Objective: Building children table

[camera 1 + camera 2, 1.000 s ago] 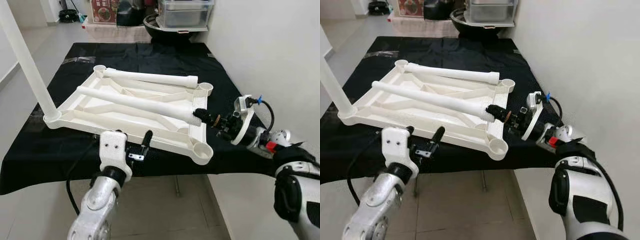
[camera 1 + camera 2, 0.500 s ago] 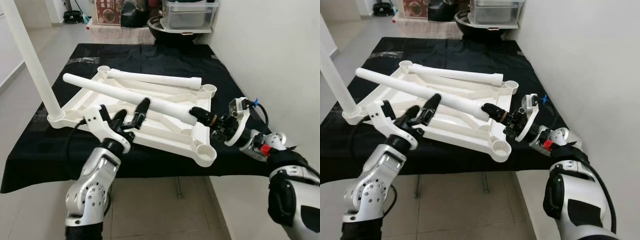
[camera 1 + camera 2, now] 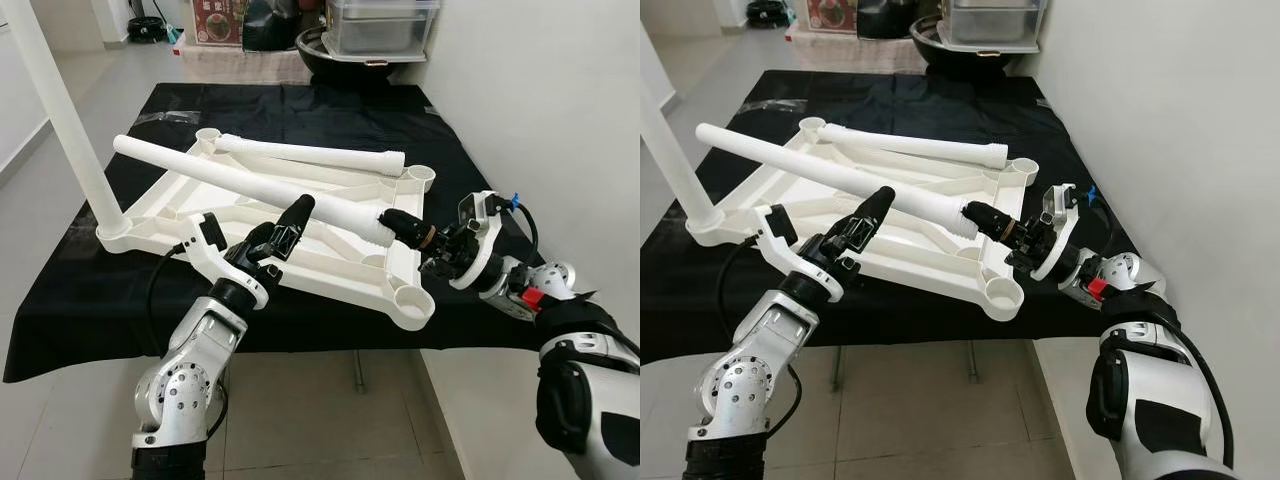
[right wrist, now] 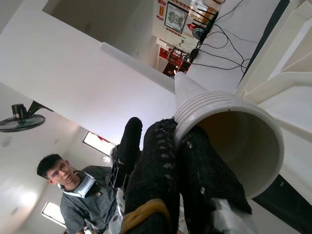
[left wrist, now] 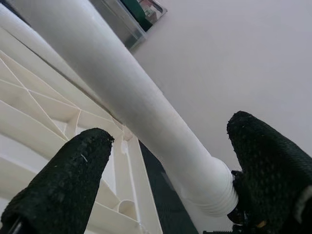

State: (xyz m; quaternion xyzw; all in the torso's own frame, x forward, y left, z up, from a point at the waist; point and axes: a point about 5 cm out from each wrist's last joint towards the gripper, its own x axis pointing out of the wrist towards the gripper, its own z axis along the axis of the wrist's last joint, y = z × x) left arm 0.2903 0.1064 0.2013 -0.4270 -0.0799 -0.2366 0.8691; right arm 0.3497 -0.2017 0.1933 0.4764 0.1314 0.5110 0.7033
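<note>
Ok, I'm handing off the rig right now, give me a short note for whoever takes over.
Right gripper: shut on the threaded end of the loose leg, one finger inside the tube, leg lifted at a slant.
Left gripper: open, fingers either side of the same leg at mid-length, not closed.
Upturned tabletop lies on the black cloth.
Done: one leg stands in its corner socket.
Left: the held leg, the spare leg, three open sockets.

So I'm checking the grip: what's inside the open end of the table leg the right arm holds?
One finger of the right gripper reaches into the open end of the table leg, the other stays outside, pinching its wall. Deeper in, the bore looks hollow; the finger hides part of it.
</note>
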